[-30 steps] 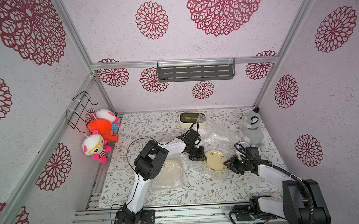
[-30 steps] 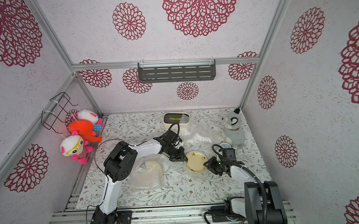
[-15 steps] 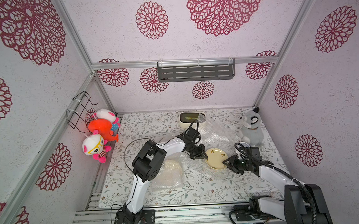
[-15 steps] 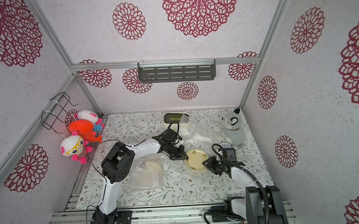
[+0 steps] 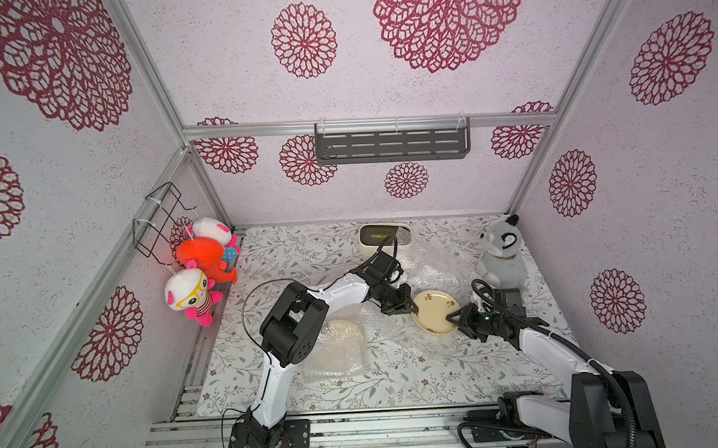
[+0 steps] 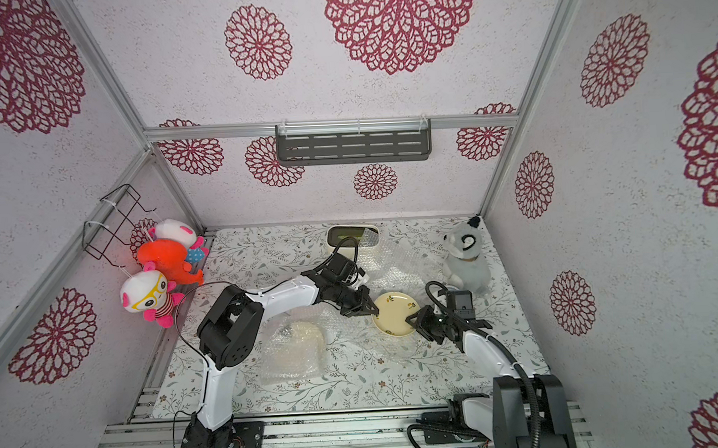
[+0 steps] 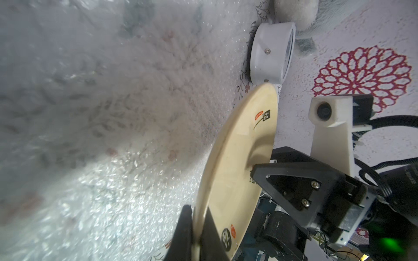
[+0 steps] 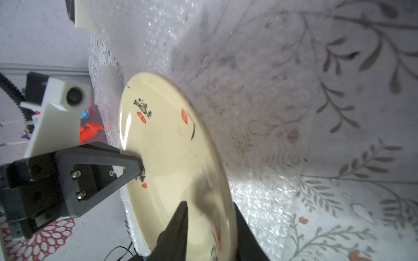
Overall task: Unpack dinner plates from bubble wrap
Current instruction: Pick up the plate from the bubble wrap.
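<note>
A cream dinner plate [image 5: 435, 313] [image 6: 394, 315] with small dark rim motifs is held a little above a spread sheet of bubble wrap [image 5: 432, 267] [image 7: 126, 126]. My left gripper [image 5: 408, 305] [image 7: 199, 228] is shut on the plate's left rim [image 7: 239, 162]. My right gripper [image 5: 454, 316] [image 8: 210, 223] straddles the opposite rim [image 8: 176, 144], one finger over the plate's face and one behind it, with a gap still showing. A second bubble wrap bundle [image 5: 333, 351] [image 6: 293, 349], whitish and folded around something pale and round, lies front left.
A cream box with a dark green top [image 5: 385, 237] stands at the back. A grey plush animal [image 5: 501, 255] sits at the back right, with a small white alarm clock [image 7: 269, 54] beside it. Plush toys [image 5: 201, 273] hang on the left wall.
The plate has shifted slightly toward the back with my left gripper. My right gripper followed it, and its fingers are about as far apart around the rim as before.
</note>
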Tool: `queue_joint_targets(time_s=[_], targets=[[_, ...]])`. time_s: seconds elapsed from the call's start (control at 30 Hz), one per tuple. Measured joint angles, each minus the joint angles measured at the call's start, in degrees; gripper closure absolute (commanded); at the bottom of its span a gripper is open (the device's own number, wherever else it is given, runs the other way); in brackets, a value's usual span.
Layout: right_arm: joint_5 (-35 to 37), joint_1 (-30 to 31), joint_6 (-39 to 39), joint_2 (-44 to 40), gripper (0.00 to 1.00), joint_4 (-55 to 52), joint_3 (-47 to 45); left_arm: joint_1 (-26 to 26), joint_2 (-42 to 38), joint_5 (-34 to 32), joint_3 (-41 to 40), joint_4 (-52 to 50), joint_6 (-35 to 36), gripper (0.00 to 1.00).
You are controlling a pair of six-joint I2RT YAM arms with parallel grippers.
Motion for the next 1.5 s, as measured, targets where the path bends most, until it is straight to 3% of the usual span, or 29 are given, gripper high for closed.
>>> queue_joint_targets(time_s=[0.33,0.7,1.03,1.4,1.5], targets=[[0.68,-0.50,1.68,-0.94,0.88,-0.02,0.00,0.48,-0.02,0.00,-0.04,0.26,-0.83,0.94],[0.63,-0.35,1.53,-2.27,0.91,-0.07,0.02,0.44,-0.02,-0.66,-0.87,0.42,-1.05,0.77],[0.26,-0.17,1.53,-2.29,0.95,0.26,0.04,0.15,-2.27,-0.94,-1.51,0.90,-1.29,0.49],[0.72,-0.17,1.51,-3.06,0.96,-1.92,0.24,0.11,-4.90,-2.32,-2.82,0.24,-0.37,0.06],[0.98,-0.17,1.49,-5.09,0.97,-4.02,0.94,0.11,-7.48,-3.10,-4.61,-0.98,0.02,0.00]])
